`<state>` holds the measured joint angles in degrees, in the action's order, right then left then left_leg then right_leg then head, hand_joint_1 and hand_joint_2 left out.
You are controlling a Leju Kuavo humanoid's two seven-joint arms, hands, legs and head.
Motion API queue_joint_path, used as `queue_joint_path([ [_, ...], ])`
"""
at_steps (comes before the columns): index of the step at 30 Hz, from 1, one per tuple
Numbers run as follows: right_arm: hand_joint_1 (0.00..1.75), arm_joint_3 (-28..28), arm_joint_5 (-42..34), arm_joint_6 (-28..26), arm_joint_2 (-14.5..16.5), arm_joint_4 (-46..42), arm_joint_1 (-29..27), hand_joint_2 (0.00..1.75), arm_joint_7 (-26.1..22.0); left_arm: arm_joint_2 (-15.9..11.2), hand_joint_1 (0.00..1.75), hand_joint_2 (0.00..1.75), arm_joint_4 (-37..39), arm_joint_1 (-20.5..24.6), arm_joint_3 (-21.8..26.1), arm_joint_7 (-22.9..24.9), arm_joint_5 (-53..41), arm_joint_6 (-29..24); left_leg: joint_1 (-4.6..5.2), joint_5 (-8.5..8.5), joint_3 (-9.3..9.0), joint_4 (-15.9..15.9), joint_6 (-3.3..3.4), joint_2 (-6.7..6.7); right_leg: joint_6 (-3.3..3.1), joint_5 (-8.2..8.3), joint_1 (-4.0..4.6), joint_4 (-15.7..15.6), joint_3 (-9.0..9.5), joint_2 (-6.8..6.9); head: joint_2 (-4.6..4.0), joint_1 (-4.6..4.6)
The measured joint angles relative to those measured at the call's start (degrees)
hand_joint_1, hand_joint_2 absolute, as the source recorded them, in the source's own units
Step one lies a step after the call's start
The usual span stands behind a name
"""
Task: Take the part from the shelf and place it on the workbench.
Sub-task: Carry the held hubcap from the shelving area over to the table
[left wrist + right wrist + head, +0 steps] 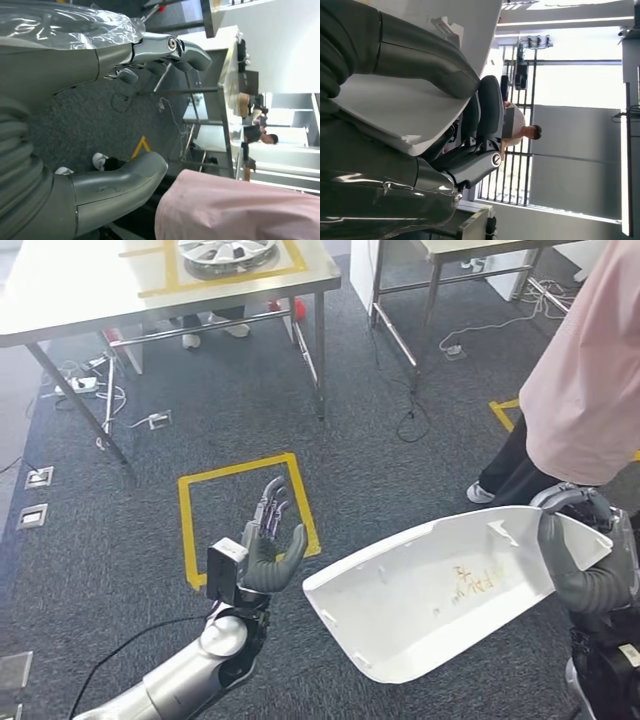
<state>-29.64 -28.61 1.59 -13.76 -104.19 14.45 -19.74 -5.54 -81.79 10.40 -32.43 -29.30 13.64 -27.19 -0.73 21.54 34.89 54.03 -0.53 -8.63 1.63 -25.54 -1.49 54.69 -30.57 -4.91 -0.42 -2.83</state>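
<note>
R hand [585, 565] grips one end of white part [423, 590], held off the floor just R of yellow floor square [245, 515]. L hand [272, 540] over that square, fingers spread, holds nothing. Workbench [151, 280] beyond square; person in pink [589, 380] near part.

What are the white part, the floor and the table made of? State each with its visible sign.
Part: looks like moulded plastic, matt white; thin curved shell with small tabs.
Floor: carpet, dark speckled pile, with yellow tape.
Table: top smooth pale, material unclear; legs look like shiny metal.
</note>
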Motion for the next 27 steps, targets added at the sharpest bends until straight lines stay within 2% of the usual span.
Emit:
queue_joint_path([
  [1, 1.75, -0.01, 0.00, 0.03, 0.08, 0.02, 0.07, 1.75, 0.07, -0.02, 0.00, 1.75, 0.00, -0.09, -0.01, -0.01, 0.01, -0.01, 0.00, -0.01, 0.14, 0.05, -0.34, -0.04, -0.22, 0.11, -0.05, -0.11, 0.15, 0.80, 0.00, -0.05],
  [2, 1.75, -0.01, 0.00, 0.08, 0.16, 0.02, 0.16, 1.75, 0.09, -0.03, 0.00, 1.75, -0.01, -0.09, -0.01, -0.04, 0.01, -0.01, 0.21, 0.47, 0.50, 0.79, -0.64, 1.00, -0.51, 0.22, -0.17, -0.37, 0.41, 1.63, 0.00, -0.29],
  [3, 1.75, -0.01, 0.00, 0.12, 0.25, 0.02, 0.25, 1.75, 0.11, -0.05, 0.00, 1.75, -0.01, 0.00, -0.02, -0.06, 0.01, -0.02, 0.43, 1.59, 1.43, 2.73, -0.88, 2.76, -0.81, 0.31, -0.28, -0.67, 0.64, 2.54, 0.00, -0.61],
  [5, 1.75, 0.01, 0.00, 0.16, 0.29, 0.05, 0.27, 1.75, 0.16, -0.03, 0.00, 1.75, -0.01, 0.18, -0.03, -0.10, 0.06, -0.02, 0.52, 5.19, 5.23, 10.20, -1.35, 6.74, -1.25, 0.29, -0.19, -0.85, 0.84, 4.36, 0.00, -1.11],
  [6, 1.75, 0.01, 0.00, 0.16, 0.30, 0.08, 0.25, 1.75, 0.20, -0.02, 0.00, 1.75, 0.00, 0.17, -0.03, -0.10, 0.11, -0.03, 0.37, 6.72, 7.42, 14.30, -1.53, 7.63, -1.35, 0.24, -0.09, -0.85, 0.83, 5.28, 0.00, -1.18],
  [7, 1.75, -0.01, -0.01, 0.21, 0.31, 0.12, 0.23, 1.75, 0.26, -0.01, 0.00, 1.75, 0.01, 0.10, -0.03, -0.10, 0.16, -0.08, 0.24, 7.39, 8.93, 17.05, -1.66, 8.02, -1.39, 0.18, -0.04, -0.85, 0.83, 6.14, 0.00, -1.19],
  [8, 1.75, -0.04, -0.04, 0.32, 0.34, 0.15, 0.25, 1.75, 0.34, -0.01, 0.00, 1.75, 0.02, 0.05, -0.03, -0.10, 0.20, -0.20, 0.14, 6.97, 9.29, 17.58, -1.72, 8.23, -1.38, 0.10, -0.02, -0.85, 0.87, 6.96, 0.00, -1.26],
  [9, 1.75, -0.08, -0.11, 0.51, 0.39, 0.21, 0.27, 1.75, 0.45, -0.01, 0.00, 1.75, 0.02, 0.05, -0.03, -0.13, 0.25, -0.35, 0.08, 5.51, 8.29, 15.58, -1.70, 8.48, -1.32, 0.00, -0.03, -0.85, 0.98, 7.75, 0.00, -1.38],
  [10, 1.75, -0.14, -0.26, 0.74, 0.48, 0.28, 0.31, 1.75, 0.56, -0.01, 0.00, 1.75, 0.02, 0.10, -0.03, -0.15, 0.29, -0.52, 0.07, 3.51, 6.19, 11.65, -1.58, 9.07, -1.17, -0.16, -0.03, -0.85, 1.16, 8.49, 0.00, -1.52],
  [12, 1.75, -0.27, -0.64, 1.16, 0.63, 0.42, 0.40, 1.75, 0.70, 0.00, 0.00, 1.75, 0.02, 0.33, -0.03, -0.18, 0.37, -0.90, 0.40, 0.55, 1.66, 3.34, -1.08, 11.29, -0.67, -0.60, 0.29, -0.80, 1.53, 9.78, 0.00, -1.82],
  [13, 1.75, -0.36, -0.86, 1.30, 0.68, 0.49, 0.47, 1.75, 0.71, 0.01, 0.00, 1.75, 0.01, 0.44, -0.03, -0.17, 0.38, -1.07, 0.60, 0.01, 0.45, 1.03, -0.76, 11.98, -0.41, -0.81, 0.51, -0.79, 1.69, 10.32, 0.00, -1.77],
  [14, 1.75, -0.45, -1.04, 1.39, 0.69, 0.57, 0.54, 1.75, 0.71, 0.01, 0.00, 1.75, -0.01, 0.49, -0.03, -0.14, 0.39, -1.26, 0.81, 0.03, 0.06, 0.15, -0.43, 12.13, -0.15, -0.99, 0.72, -0.79, 1.83, 10.85, 0.00, -1.62],
  [16, 1.75, -0.68, -1.33, 1.50, 0.79, 0.80, 0.67, 1.75, 0.72, -0.07, 0.00, 1.75, -0.04, 0.40, -0.03, -0.08, 0.39, -1.51, 0.79, 0.08, 0.10, 0.01, 0.25, 10.76, 0.40, -1.39, 0.73, -0.84, 2.15, 11.69, 0.00, -1.23],
  [17, 1.75, -0.84, -1.42, 1.52, 0.89, 0.91, 0.73, 1.75, 0.72, -0.11, 0.00, 1.75, -0.09, 0.36, -0.03, -0.06, 0.39, -1.62, 0.66, 0.07, -0.02, -0.08, 0.58, 10.12, 0.66, -1.96, 0.60, -0.36, 2.07, 11.11, 0.00, -1.11],
  [18, 1.75, -1.01, -1.49, 1.55, 0.97, 1.01, 0.81, 1.75, 0.70, -0.14, 0.00, 1.75, -0.13, 0.38, -0.03, -0.04, 0.37, -1.66, 0.49, 0.04, -0.16, -0.20, 0.95, 9.50, 0.87, -3.11, 0.46, 1.29, 1.43, 9.86, 0.00, -0.94],
  [20, 1.75, -1.33, -1.55, 1.58, 1.06, 1.24, 0.88, 1.75, 0.68, -0.13, 0.00, 1.75, -0.19, 0.45, -0.03, -0.03, 0.35, -1.70, 0.32, 0.04, -0.32, -0.28, 1.43, 8.23, 1.02, -6.74, 0.34, 8.58, -1.93, 6.62, 0.00, -0.46],
  [21, 1.75, -1.46, -1.57, 1.60, 1.06, 1.38, 0.84, 1.75, 0.68, -0.11, 0.00, 1.75, -0.18, 0.41, -0.03, -0.01, 0.35, -1.70, 0.35, 0.06, -0.34, -0.26, 1.57, 7.53, 1.05, -8.44, 0.37, 13.08, -4.17, 5.72, 0.00, -0.29],
  [22, 1.75, -1.57, -1.60, 1.58, 1.06, 1.56, 0.77, 1.75, 0.69, -0.10, 0.00, 1.75, -0.17, 0.33, -0.03, 0.00, 0.35, -1.70, 0.40, 0.08, -0.37, -0.23, 1.61, 6.73, 1.06, -9.22, 0.40, 16.42, -6.04, 5.31, 0.00, -0.22],
  [23, 1.75, -1.66, -1.64, 1.58, 1.06, 1.73, 0.71, 1.75, 0.70, -0.10, 0.00, 1.75, -0.17, 0.25, -0.03, 0.01, 0.37, -1.70, 0.44, 0.11, -0.42, -0.19, 1.62, 5.93, 1.03, -8.87, 0.41, 17.71, -7.02, 5.14, 0.00, -0.21],
  [24, 1.75, -1.73, -1.70, 1.58, 1.06, 1.87, 0.69, 1.75, 0.70, -0.10, 0.00, 1.75, -0.17, 0.21, -0.03, 0.01, 0.39, -1.68, 0.46, 0.14, -0.50, -0.12, 1.59, 5.08, 0.94, -7.30, 0.39, 16.52, -6.89, 5.02, 0.00, -0.20],
  [25, 1.75, -1.81, -1.80, 1.59, 1.06, 1.98, 0.72, 1.75, 0.69, -0.09, 0.00, 1.75, -0.17, 0.23, -0.03, 0.01, 0.42, -1.66, 0.45, 0.21, -0.60, 0.00, 1.50, 4.21, 0.78, -4.78, 0.36, 13.05, -5.70, 4.57, 0.00, -0.17],
  [27, 1.75, -1.98, -1.98, 1.61, 1.06, 2.13, 0.87, 1.75, 0.67, -0.09, 0.00, 1.75, -0.17, 0.41, -0.03, 0.02, 0.53, -1.63, 0.45, 0.36, -0.55, 0.34, 1.19, 2.66, 0.44, -0.73, 0.07, 5.01, -2.61, 1.78, 0.00, -0.10],
])
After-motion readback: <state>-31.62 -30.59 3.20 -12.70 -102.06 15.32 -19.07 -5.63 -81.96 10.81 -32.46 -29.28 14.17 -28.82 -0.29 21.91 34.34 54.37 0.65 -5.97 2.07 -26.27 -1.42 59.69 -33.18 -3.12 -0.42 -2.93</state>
